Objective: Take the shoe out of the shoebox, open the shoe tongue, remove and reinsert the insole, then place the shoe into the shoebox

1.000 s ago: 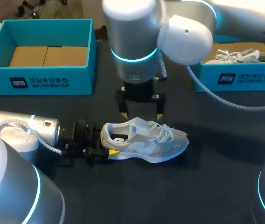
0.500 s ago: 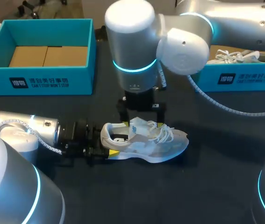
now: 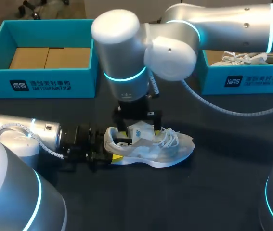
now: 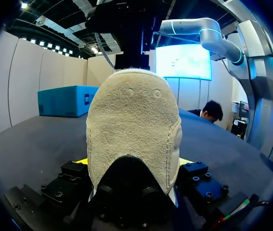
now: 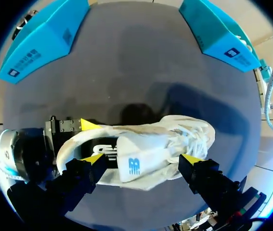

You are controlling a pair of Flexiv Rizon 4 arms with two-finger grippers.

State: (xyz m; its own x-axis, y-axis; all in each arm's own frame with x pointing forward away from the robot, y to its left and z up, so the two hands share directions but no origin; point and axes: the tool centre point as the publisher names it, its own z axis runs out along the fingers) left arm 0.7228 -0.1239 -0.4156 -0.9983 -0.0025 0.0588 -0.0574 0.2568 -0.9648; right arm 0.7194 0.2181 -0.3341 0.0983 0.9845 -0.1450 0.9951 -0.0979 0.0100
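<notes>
A white sneaker stands upright on the black table, its toe pointing right. My left gripper is shut on its heel, which fills the left wrist view as a suede heel between the yellow tips of the left gripper. My right gripper hangs open just above the shoe's mouth. In the right wrist view the raised white tongue with a blue mark stands between the fingers of the right gripper without being pinched. The insole is visible.
A teal shoebox with a cardboard insert stands at the back left. A second teal shoebox at the back right holds another white shoe. The right arm's elbow spans the table's middle above the shoe.
The right arm has swung left and come down, bringing its open gripper close over the shoe's tongue. The left arm and the shoe have stayed in place.
</notes>
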